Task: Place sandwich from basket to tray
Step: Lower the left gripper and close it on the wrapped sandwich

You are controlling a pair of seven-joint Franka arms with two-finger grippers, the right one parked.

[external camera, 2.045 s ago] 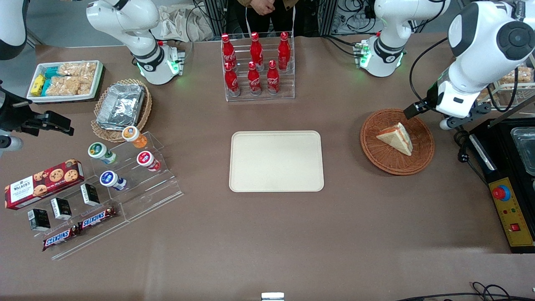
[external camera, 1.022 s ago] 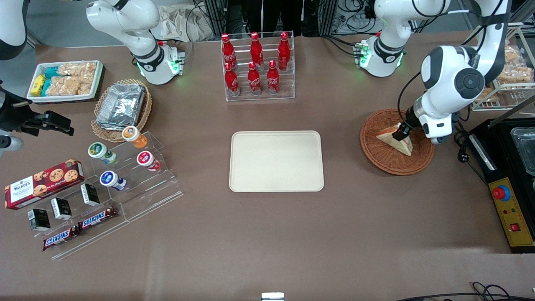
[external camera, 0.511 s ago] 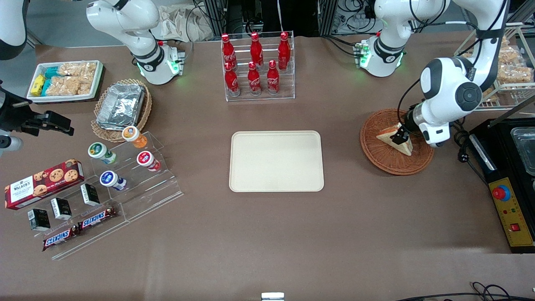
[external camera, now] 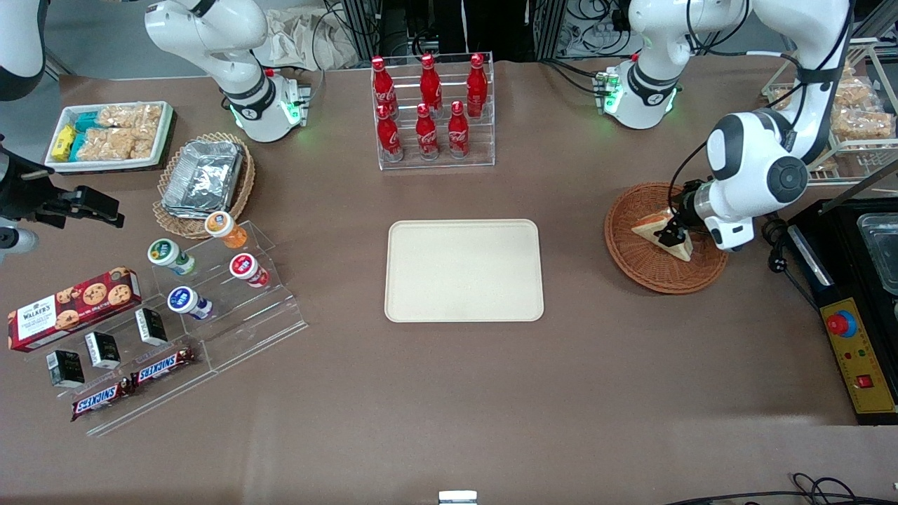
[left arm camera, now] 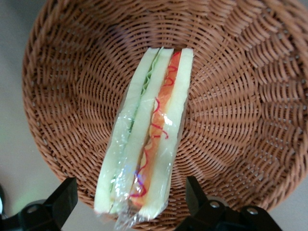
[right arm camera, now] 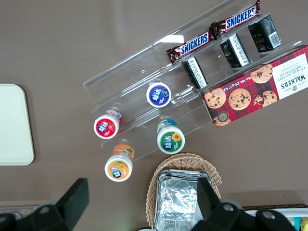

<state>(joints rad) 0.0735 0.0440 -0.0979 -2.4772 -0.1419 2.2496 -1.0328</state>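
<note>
End effector (left arm camera: 127, 209) is coming down over the wicker basket (external camera: 642, 270), fingers (left arm camera: 60, 202) spread wide either side of the plastic-wrapped sandwich (left arm camera: 147, 139), not squeezing it. The sandwich stands on edge right between them. The beige tray (external camera: 464, 270) sits well apart on the bench (external camera: 596, 393), toward the parked arm's end.

Tray (external camera: 464, 271): table centre. Basket (external camera: 642, 270): at the tray's 3 o'clock, toward the working arm's end, well apart from it. Sandwich (external camera: 659, 233): in the basket, on its cut edge. Gripper (external camera: 674, 230): over the sandwich, fingers (left arm camera: 62, 202) spread, one on each side of the wedge, not touching it. Cola bottle rack (external camera: 432, 112): at the tray's 12 o'clock, farther from the front camera. Tiered acrylic stand (external camera: 203, 308): at the tray's 9 o'clock, toward the parked arm's end.
</note>
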